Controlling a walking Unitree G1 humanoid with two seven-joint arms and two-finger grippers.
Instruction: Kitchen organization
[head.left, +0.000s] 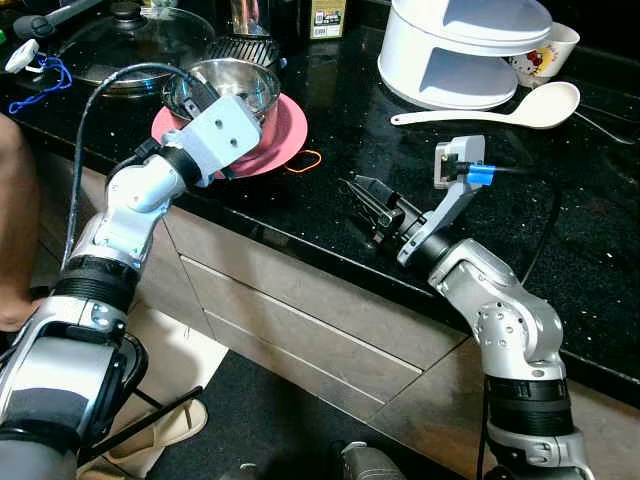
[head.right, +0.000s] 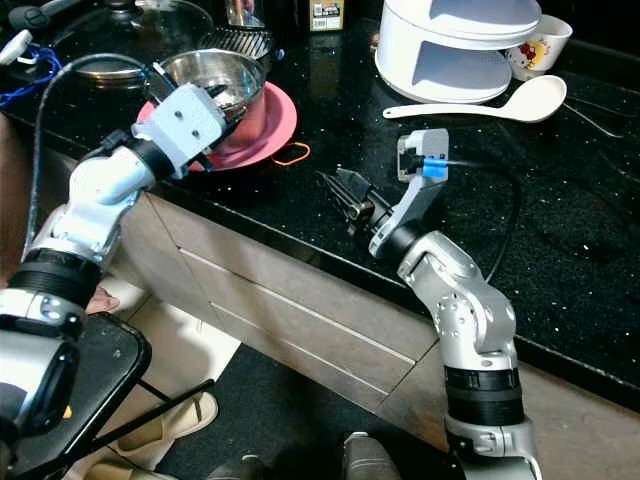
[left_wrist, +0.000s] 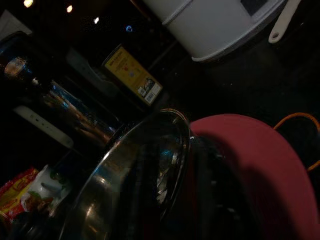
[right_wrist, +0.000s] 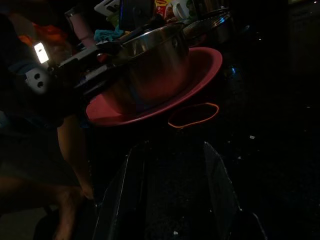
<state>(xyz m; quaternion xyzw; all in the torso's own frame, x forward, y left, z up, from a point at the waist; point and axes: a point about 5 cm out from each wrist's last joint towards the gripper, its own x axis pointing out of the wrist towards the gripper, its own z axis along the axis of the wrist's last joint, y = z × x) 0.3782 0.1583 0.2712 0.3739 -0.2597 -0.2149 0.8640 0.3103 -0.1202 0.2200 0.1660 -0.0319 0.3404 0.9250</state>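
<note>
A steel bowl (head.left: 222, 88) sits on a pink plate (head.left: 280, 140) near the front edge of the black desk (head.left: 330, 200). The left end effector (head.right: 222, 97) is at the bowl's near rim; whether its fingers grip the rim cannot be told. The right end effector (head.left: 364, 198) hovers low over the desk to the right of the plate, fingers spread and empty. An orange rubber band (head.left: 305, 160) lies just beside the plate. A white ladle (head.left: 520, 108) rests farther back.
</note>
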